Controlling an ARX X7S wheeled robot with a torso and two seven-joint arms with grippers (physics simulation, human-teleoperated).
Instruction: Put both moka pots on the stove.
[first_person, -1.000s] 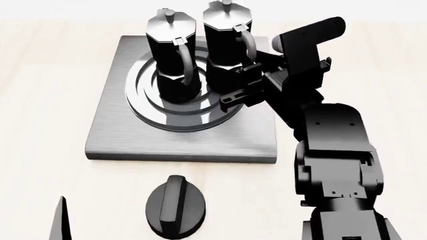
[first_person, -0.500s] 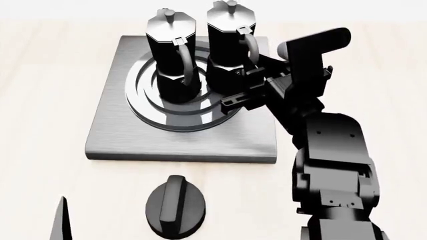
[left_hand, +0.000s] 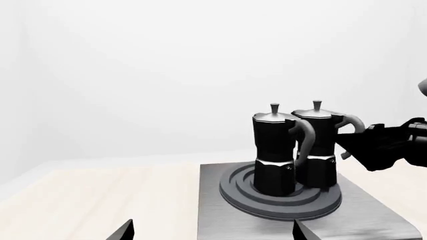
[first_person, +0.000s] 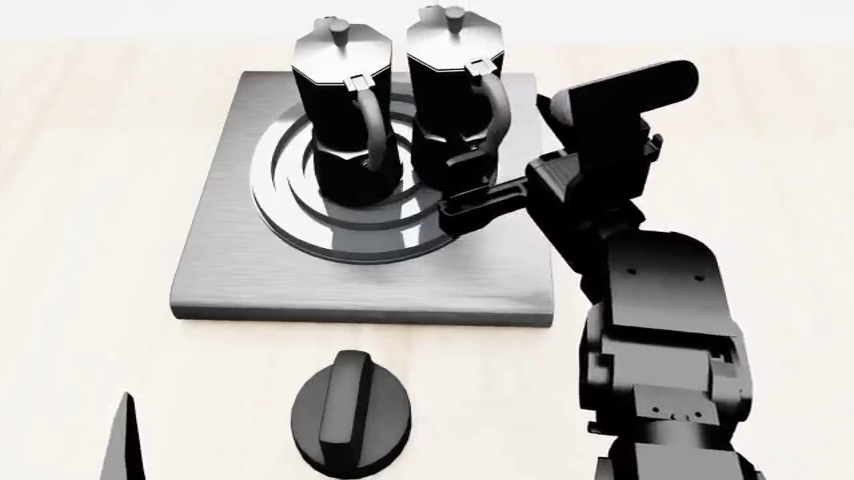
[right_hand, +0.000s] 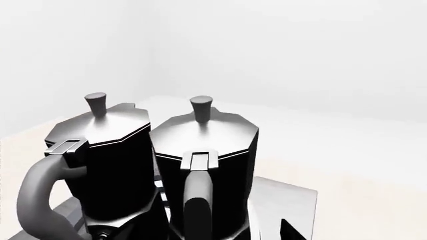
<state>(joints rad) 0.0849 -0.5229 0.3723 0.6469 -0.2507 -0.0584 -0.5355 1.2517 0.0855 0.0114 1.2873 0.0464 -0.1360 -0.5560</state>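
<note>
Two black moka pots stand side by side on the ringed burner of the grey stove (first_person: 240, 270): the left pot (first_person: 340, 90) and the right pot (first_person: 454, 85). My right gripper (first_person: 470, 178) is open at the right pot's handle side, its fingers either side of the handle and lower body. In the right wrist view that handle (right_hand: 198, 200) runs down between the jaws, with one fingertip (right_hand: 291, 231) well off to its side. My left gripper (left_hand: 213, 231) is open and empty, low over the table in front of the stove (left_hand: 220, 220), well short of the pots (left_hand: 273, 150).
A squat black round knob (first_person: 352, 410) sits on the light wooden table (first_person: 94, 200) in front of the stove. A thin dark sliver of the left gripper's finger (first_person: 123, 440) shows at the bottom left. The right arm (first_person: 661, 330) fills the right side.
The right pot's top swayed slightly right, then back left. The right arm's wrist has drawn back a little from the pot. The left pot has not moved.
</note>
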